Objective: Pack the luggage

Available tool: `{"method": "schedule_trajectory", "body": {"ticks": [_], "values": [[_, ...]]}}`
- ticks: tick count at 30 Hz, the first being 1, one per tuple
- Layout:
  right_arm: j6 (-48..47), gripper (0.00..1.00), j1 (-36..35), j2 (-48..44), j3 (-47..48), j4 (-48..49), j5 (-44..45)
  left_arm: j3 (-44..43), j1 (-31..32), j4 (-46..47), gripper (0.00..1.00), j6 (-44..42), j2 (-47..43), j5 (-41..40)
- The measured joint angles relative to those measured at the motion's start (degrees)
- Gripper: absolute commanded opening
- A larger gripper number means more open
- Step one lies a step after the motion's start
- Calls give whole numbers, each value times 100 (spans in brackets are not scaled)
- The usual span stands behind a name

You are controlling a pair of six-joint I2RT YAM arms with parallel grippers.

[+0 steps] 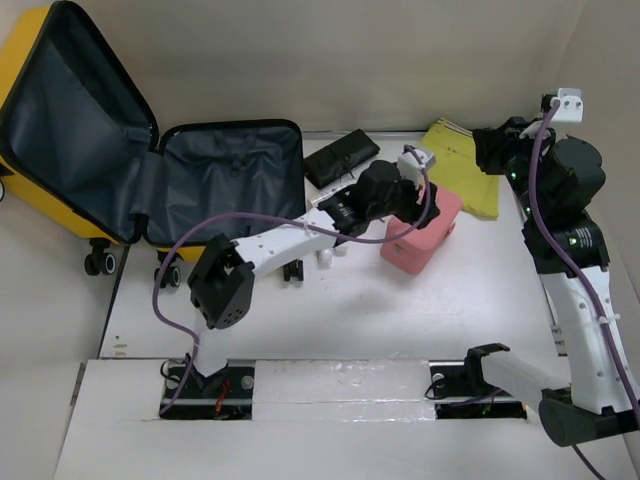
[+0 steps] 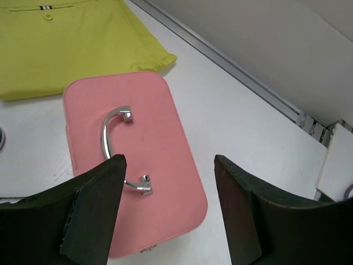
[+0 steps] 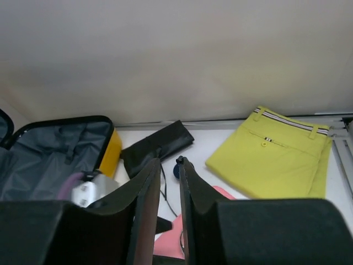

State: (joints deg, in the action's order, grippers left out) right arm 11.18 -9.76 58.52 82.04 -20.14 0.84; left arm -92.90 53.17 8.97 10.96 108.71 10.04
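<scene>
A: Where's the suitcase (image 1: 215, 170)?

B: Far left of the worktop (image 1: 350, 310), lying open. Lid's tipped back past the left edge, grey lining up, so things can drop straight in. Can't see anything packed in it yet.

A: Left pincer (image 2: 167, 165)?

B: Released, jaws spread wide, nothing in them. It hangs over the pink case (image 2: 160, 138), which sits mid-worktop, right of the suitcase. Prob. lining up on the metal handle (image 2: 105, 135), since that's the easiest grab.

A: And the right pincer (image 3: 169, 176)?

B: All but clenched, only a slit between the fingers, and it's holding nothing. It's up at the far right, looking across the worktop. My guess is it's parked there to keep out of the left arm's way.

A: What else is waiting?

B: Yellow trousers (image 3: 276, 160) folded flat at the far right, just beyond the pink case. Black pouch (image 3: 157, 146) at the far edge, between the suitcase and the trousers.
</scene>
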Motion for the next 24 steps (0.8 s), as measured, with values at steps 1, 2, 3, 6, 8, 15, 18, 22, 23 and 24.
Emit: {"method": "schedule_trajectory", "body": {"ticks": [1, 2, 3, 6, 8, 15, 18, 22, 23, 24], "values": [[-2, 28, 0, 0, 2, 2, -9, -184, 48, -98, 60, -52, 144, 0], [-2, 28, 0, 2, 0, 0, -26, -382, 76, -221, 58, -96, 297, -7], [-2, 30, 0, 2, 0, 0, -42, -573, 83, -319, 57, -136, 448, -17], [-2, 34, 0, 17, 0, 2, -138, -1040, 72, -553, 56, -219, 879, -186], [2, 35, 0, 42, 0, 2, -205, -1123, 68, -671, 56, -258, 1040, -363], [-2, 41, -2, 175, -17, 0, -356, -1132, 37, -813, 59, -278, 1134, -970], [-2, 44, -2, 188, -46, 2, -400, -1152, 37, -822, 57, -282, 1134, -1128], [-4, 44, -2, 190, -48, 7, -435, -1226, 37, -844, 48, -289, 1156, -1150], [-2, 45, -2, 190, -48, 7, -437, -1237, 37, -846, 45, -291, 1161, -1132], [-2, 45, -2, 190, -50, 4, -437, -1246, 37, -846, 42, -295, 1169, -1108]]}}
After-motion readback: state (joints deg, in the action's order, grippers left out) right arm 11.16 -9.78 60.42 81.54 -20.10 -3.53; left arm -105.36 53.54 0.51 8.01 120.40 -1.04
